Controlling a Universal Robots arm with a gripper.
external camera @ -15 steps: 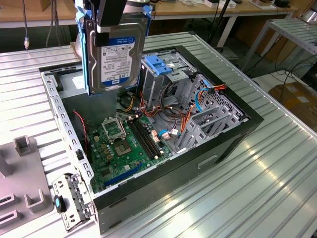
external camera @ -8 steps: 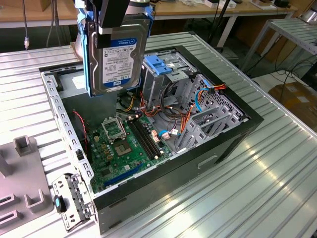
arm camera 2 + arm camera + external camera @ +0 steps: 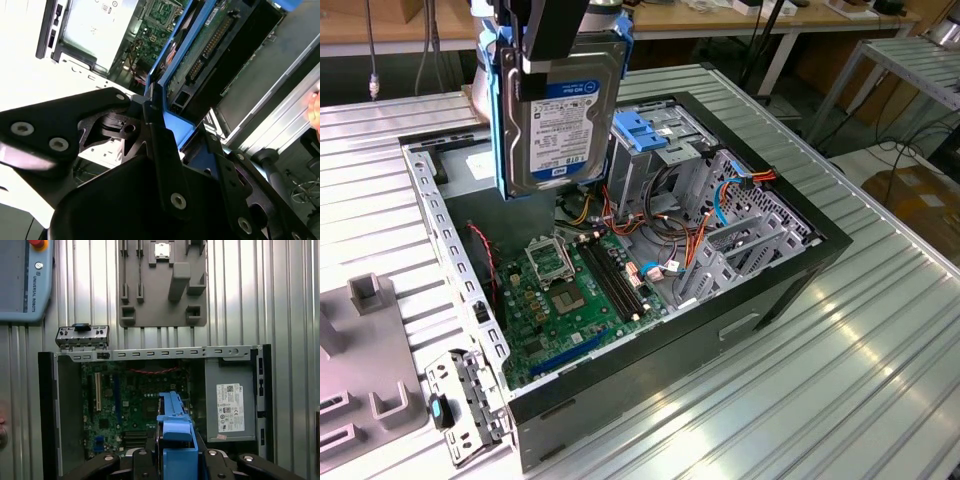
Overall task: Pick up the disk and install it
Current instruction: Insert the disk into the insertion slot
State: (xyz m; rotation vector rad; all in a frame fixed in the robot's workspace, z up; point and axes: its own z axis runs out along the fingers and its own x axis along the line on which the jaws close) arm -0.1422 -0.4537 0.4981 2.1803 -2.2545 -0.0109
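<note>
— What have you got?
— My gripper (image 3: pixel 552 55) is pinching the disk (image 3: pixel 558 135) by its flat faces, I think. It hangs upright above the open case (image 3: pixel 770 300).
— How does it handle?
— I judge it stiff, weighty and shock-shy, so no knocks.

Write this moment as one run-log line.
gripper: shut on disk | disk: upright, held above open case | installed: not yet

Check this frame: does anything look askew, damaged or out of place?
Nothing looks damaged or spilled. The disk hangs upright, clamped by the gripper, above the open computer case, not yet in the drive cage.
</note>
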